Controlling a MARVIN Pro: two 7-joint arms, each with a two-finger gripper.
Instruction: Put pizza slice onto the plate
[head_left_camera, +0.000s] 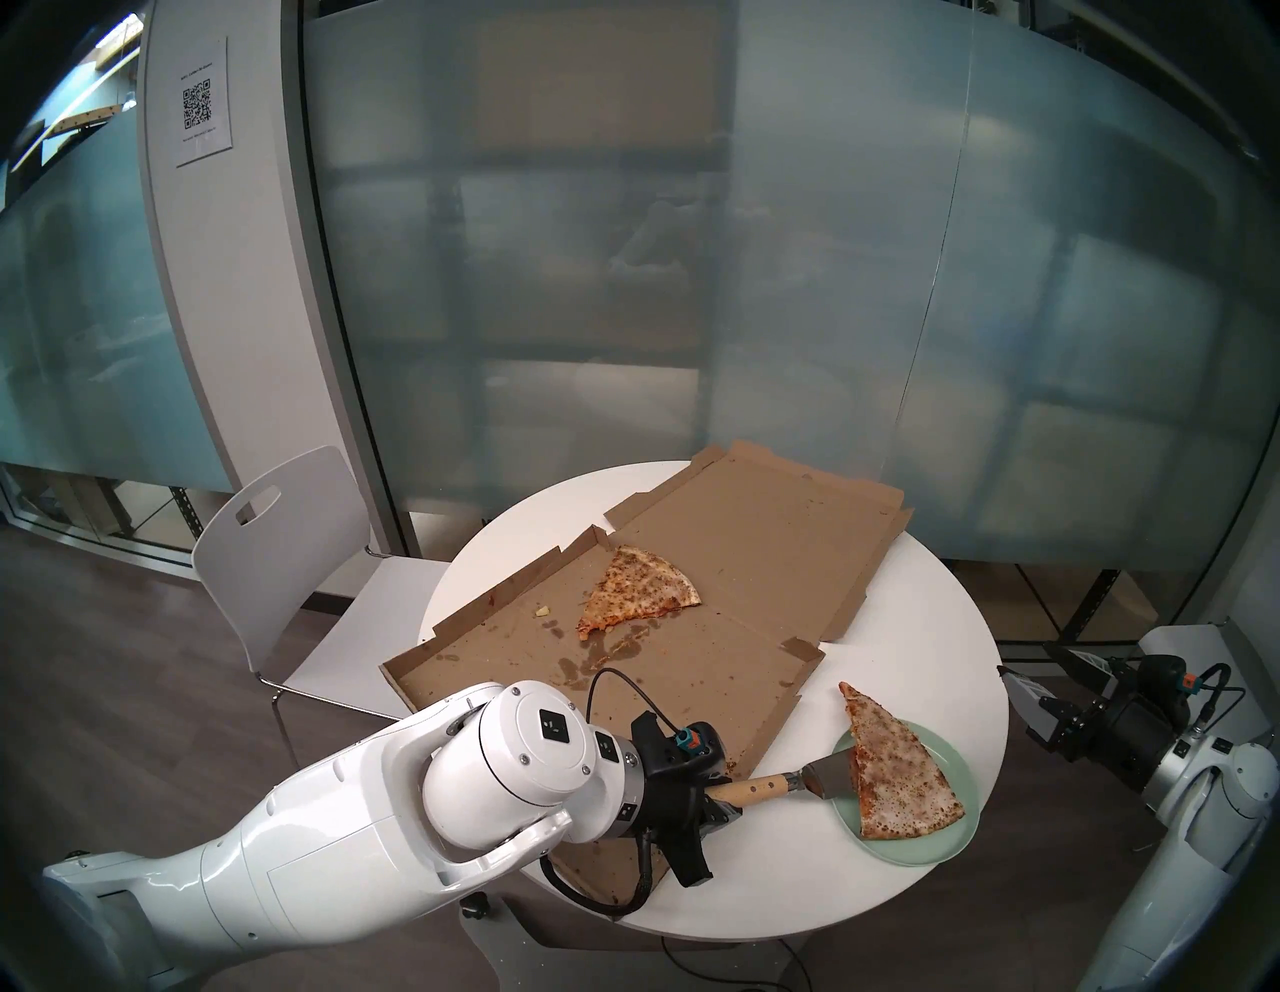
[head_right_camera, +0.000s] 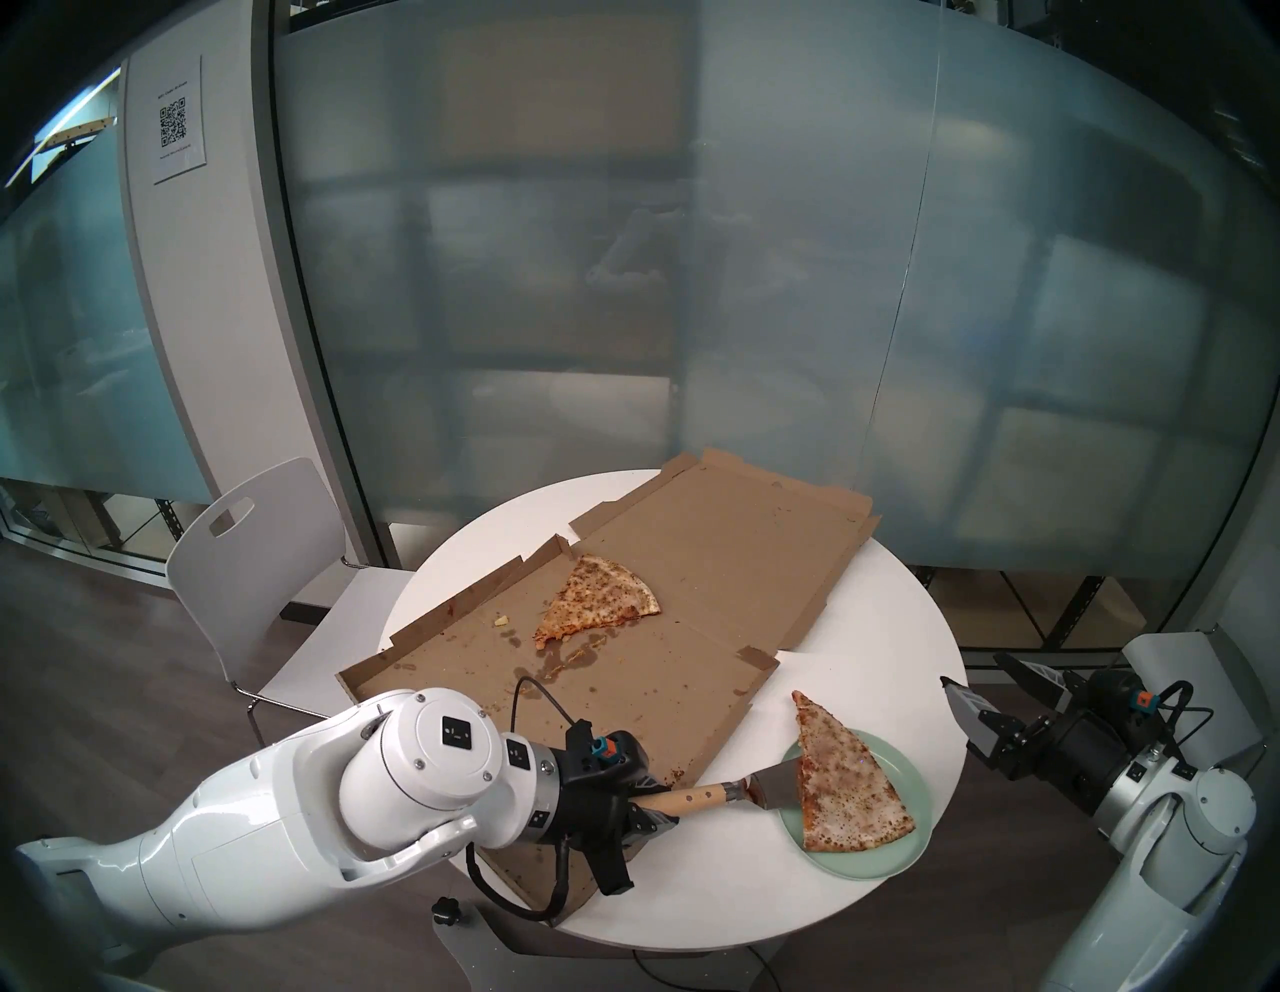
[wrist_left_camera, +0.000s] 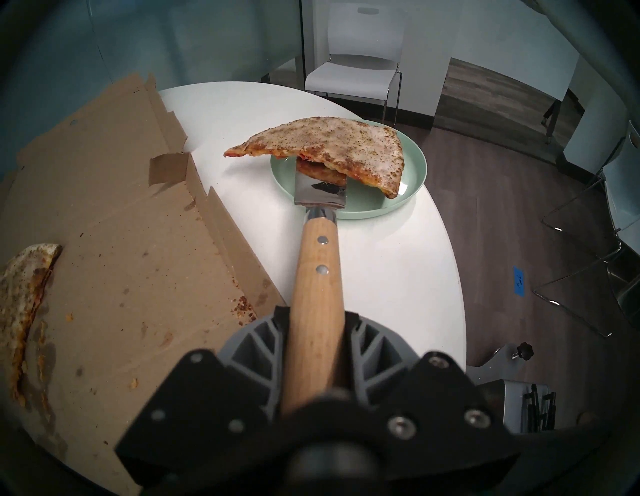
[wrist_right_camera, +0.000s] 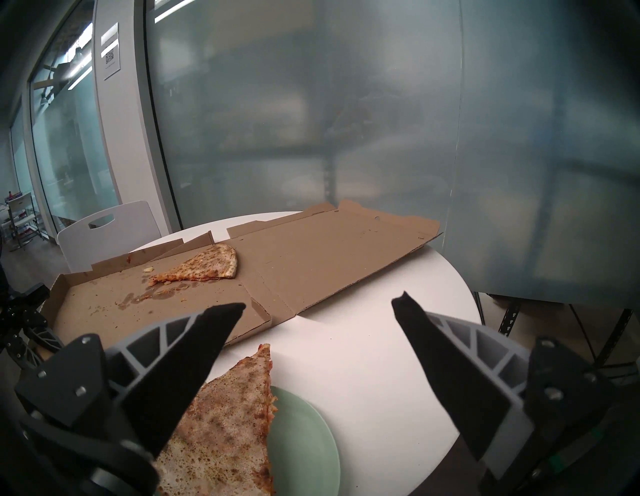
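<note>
The long pale pizza slice (head_left_camera: 900, 776) (wrist_left_camera: 332, 145) (wrist_right_camera: 225, 433) lies over the mint-green plate (head_left_camera: 921, 842) (wrist_left_camera: 363, 207) at the table's right front. Its pointed tip sticks out past the rim over the table. A metal spatula (head_left_camera: 828, 779) (wrist_left_camera: 320, 194) has its blade tucked under the slice's left edge, above the plate. My left gripper (head_left_camera: 713, 803) (wrist_left_camera: 317, 329) is shut on the spatula's wooden handle. My right gripper (head_right_camera: 973, 675) (wrist_right_camera: 322, 301) hangs open and empty just off the table's right edge, near the plate.
An opened cardboard pizza box (head_left_camera: 692, 665) covers much of the round white table (head_left_camera: 900, 623), with a shorter orange-brown slice (head_left_camera: 641, 582) and grease stains inside. A white chair (head_left_camera: 277, 526) stands to the left, and a frosted glass wall rises behind.
</note>
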